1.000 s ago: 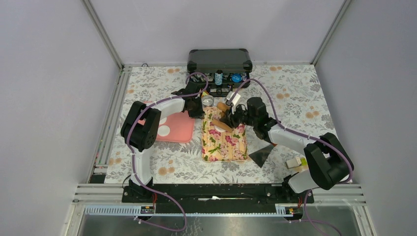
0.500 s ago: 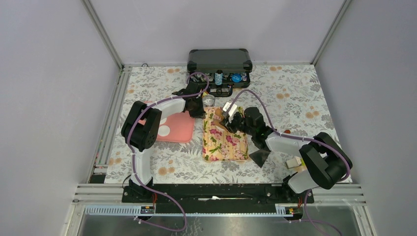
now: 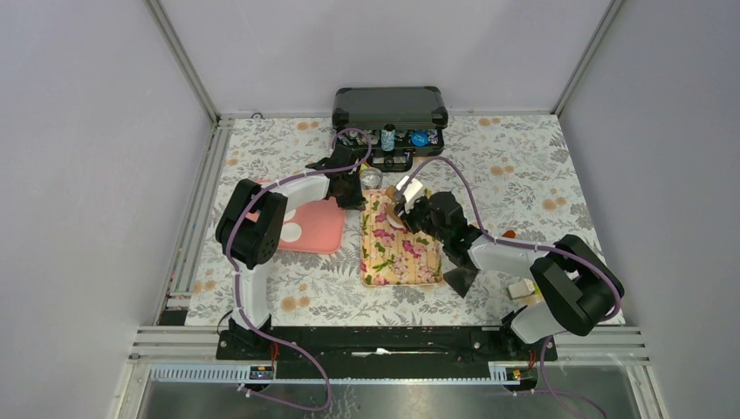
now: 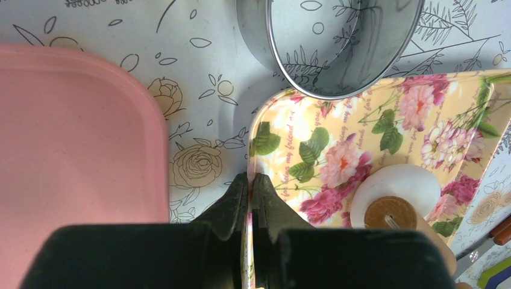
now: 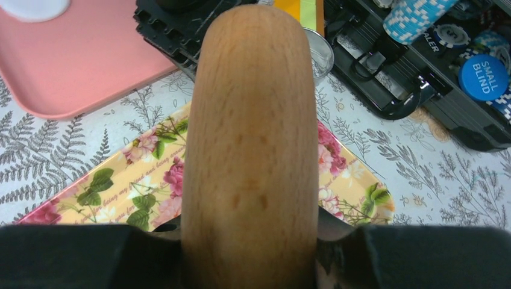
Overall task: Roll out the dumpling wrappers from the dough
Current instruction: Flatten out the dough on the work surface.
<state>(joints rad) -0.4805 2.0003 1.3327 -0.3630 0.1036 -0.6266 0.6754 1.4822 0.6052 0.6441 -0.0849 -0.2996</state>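
My left gripper point(image 4: 252, 180) is shut on the left rim of the floral tray point(image 4: 313, 150), near its far corner; it also shows in the top view point(image 3: 353, 196). My right gripper point(image 5: 250, 232) is shut on a wooden rolling pin point(image 5: 250, 120) and holds it over the floral tray point(image 3: 401, 257). In the left wrist view the pin's round end point(image 4: 388, 212) rests on a white lump of dough point(image 4: 404, 180) on that tray. Two flat white rounds lie on the pink tray point(image 3: 318, 229), and the edge of one shows in the right wrist view point(image 5: 33, 7).
A round silver tin point(image 4: 337, 42) stands just beyond the floral tray's far left corner. An open black case point(image 3: 388, 113) with poker chips is at the back. A black triangular piece point(image 3: 462, 279) and a small white-and-green block point(image 3: 524, 288) lie at the right.
My right gripper has turned a little over the floral tray's far end with the rolling pin. The left gripper has stayed on the tray rim.
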